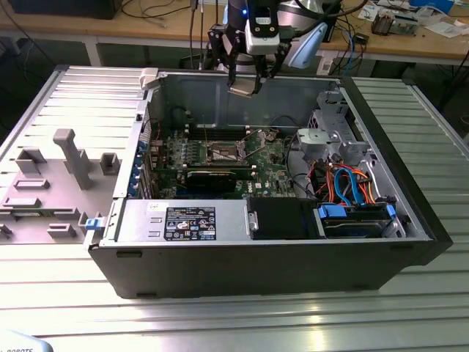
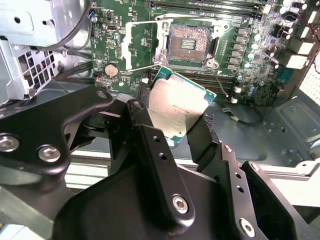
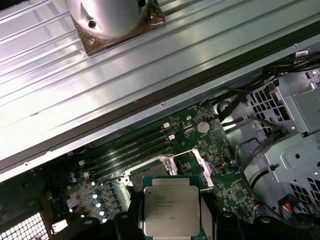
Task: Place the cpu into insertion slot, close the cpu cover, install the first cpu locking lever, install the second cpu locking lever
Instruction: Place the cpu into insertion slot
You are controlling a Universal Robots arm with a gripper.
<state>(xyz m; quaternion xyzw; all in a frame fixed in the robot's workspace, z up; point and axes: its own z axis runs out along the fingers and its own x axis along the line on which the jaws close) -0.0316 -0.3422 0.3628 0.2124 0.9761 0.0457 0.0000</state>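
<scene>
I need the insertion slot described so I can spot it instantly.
Inside the open black computer case, find the green motherboard on its floor. Near the board's middle lies the insertion slot, a dark square pit in a silver frame, unlike the long black card beside it.

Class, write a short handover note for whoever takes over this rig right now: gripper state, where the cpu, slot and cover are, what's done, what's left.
Gripper: shut on the cpu, held in the air over the open computer case.
Insertion slot: empty, contacts bare.
cpu cover: swung open beside the slot.
Done: cpu is in the gripper.
Left: cpu not yet seated, cover not closed, neither locking lever installed.
</scene>
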